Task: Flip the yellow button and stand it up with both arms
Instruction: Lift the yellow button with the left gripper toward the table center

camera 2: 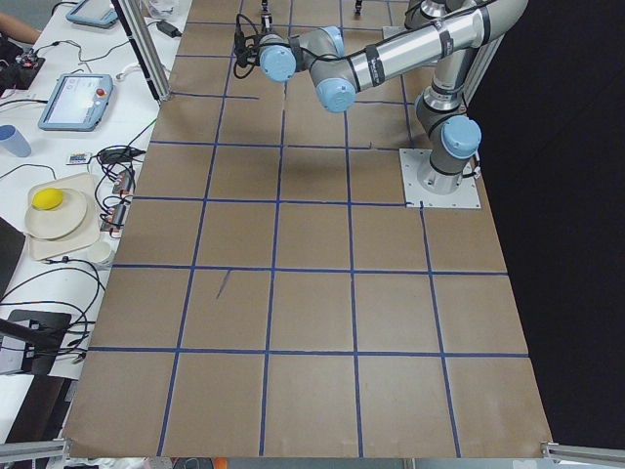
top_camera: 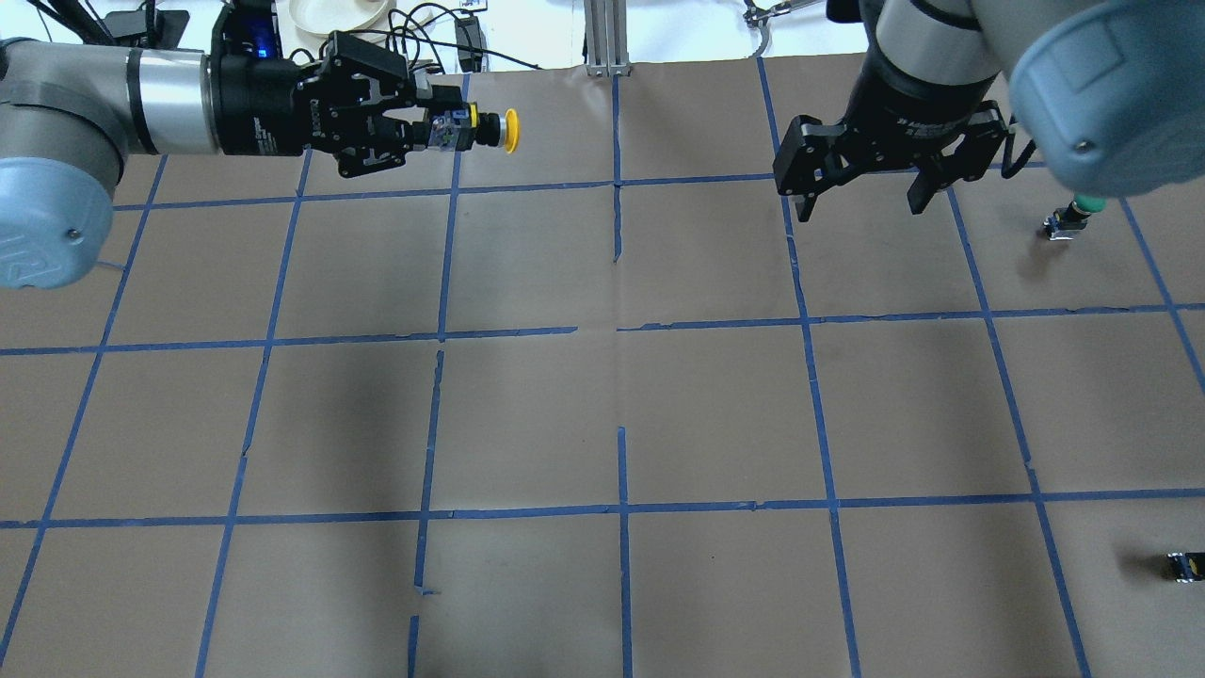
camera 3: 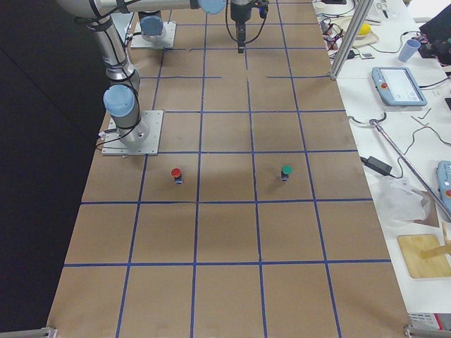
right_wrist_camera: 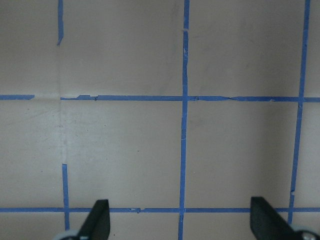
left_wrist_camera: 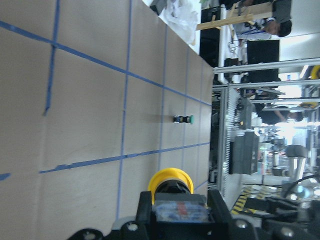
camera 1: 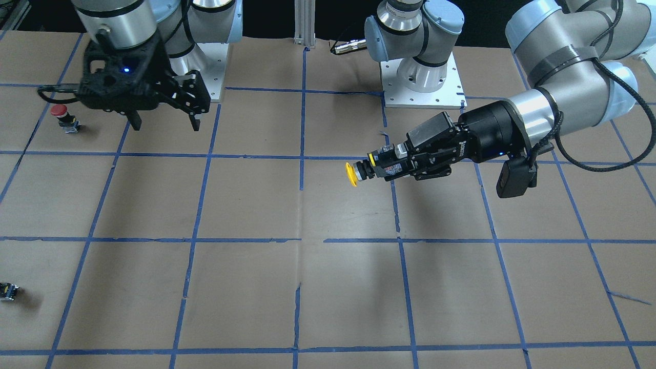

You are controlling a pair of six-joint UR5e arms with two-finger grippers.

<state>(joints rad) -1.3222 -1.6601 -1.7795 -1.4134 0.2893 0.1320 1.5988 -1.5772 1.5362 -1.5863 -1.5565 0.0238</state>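
Observation:
My left gripper (camera 1: pixel 392 165) is shut on the grey contact block of the yellow button (camera 1: pixel 352 173) and holds it sideways above the table, yellow cap pointing toward the table's middle. It also shows in the overhead view, with the gripper (top_camera: pixel 441 128) and the button (top_camera: pixel 508 130) at the top, left of centre. In the left wrist view the yellow cap (left_wrist_camera: pixel 170 181) sits just past the fingers. My right gripper (camera 1: pixel 165 125) is open and empty, pointing down above the table, well apart from the button. It shows the same in the overhead view (top_camera: pixel 861 209) and in the right wrist view (right_wrist_camera: pixel 182 225).
A red-capped button (camera 1: pixel 61 114) stands at the near right. A green-capped button (top_camera: pixel 1073 218) stands at the far right. Blue tape lines grid the brown table (top_camera: pixel 612 395).

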